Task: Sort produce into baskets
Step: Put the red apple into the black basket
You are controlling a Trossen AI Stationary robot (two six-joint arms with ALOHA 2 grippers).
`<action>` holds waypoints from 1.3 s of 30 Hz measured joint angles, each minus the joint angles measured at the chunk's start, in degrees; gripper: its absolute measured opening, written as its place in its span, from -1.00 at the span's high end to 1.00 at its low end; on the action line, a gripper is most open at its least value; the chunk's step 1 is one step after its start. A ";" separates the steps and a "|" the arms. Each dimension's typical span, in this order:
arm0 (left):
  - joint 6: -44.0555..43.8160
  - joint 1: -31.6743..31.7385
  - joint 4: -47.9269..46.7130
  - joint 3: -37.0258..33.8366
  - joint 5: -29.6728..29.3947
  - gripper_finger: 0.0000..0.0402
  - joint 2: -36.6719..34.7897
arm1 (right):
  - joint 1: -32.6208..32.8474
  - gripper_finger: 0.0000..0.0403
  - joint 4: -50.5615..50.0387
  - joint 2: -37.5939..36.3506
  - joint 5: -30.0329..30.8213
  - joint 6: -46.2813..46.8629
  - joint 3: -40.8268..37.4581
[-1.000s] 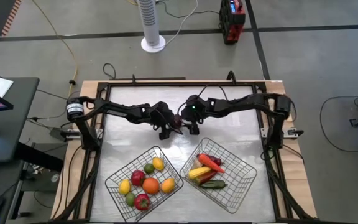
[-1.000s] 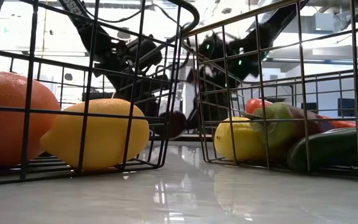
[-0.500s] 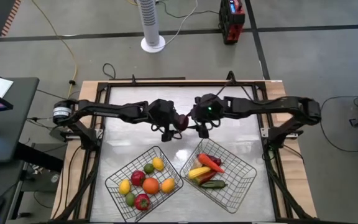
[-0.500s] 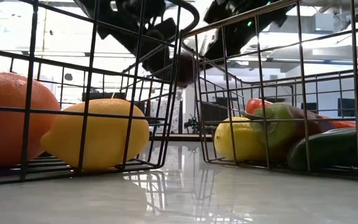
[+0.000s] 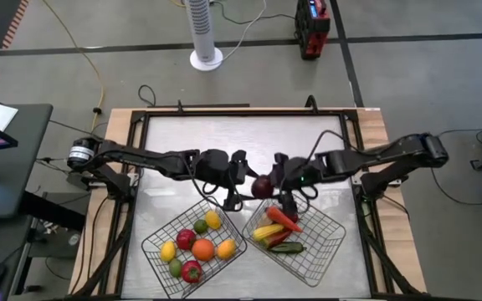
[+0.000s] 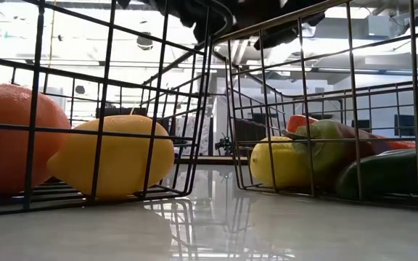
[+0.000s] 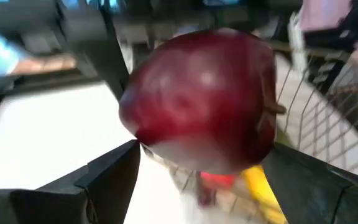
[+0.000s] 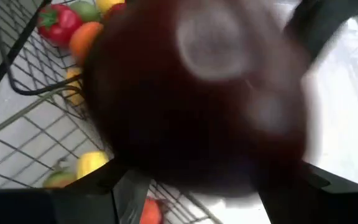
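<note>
Two wire baskets [image 5: 194, 244], two arms [image 5: 145, 155], one dark red apple [image 5: 262, 186].

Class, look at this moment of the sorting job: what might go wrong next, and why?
1. The dark red apple sits between the left tool and right tool, above the gap between the baskets; a mistimed release may drop it on the table.
2. The two tools are very close together and may collide.

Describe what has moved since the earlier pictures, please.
Both arms carried the dark red apple from the table's middle toward the baskets; it now hangs between the left gripper and right gripper, above the gap. The left basket, right basket and their produce stayed put.
</note>
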 joint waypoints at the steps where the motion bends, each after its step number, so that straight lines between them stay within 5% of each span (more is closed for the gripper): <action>1: -0.42 -0.62 1.20 0.18 -0.04 -0.58 0.24 | 1.21 -0.42 -0.13 0.17 0.97 0.82 0.00; 13: -3.52 -5.80 6.03 -0.16 -1.85 -0.57 6.11 | 12.05 -0.42 -3.27 0.37 8.12 12.01 0.00; 23: -4.02 -7.13 10.40 -0.20 -1.88 -0.57 7.09 | 14.20 -0.42 -3.00 0.35 10.25 13.48 0.00; 39: -5.79 -12.13 -2.43 -0.39 -4.24 -0.58 3.36 | 13.41 -0.42 8.76 8.60 9.38 9.49 1.21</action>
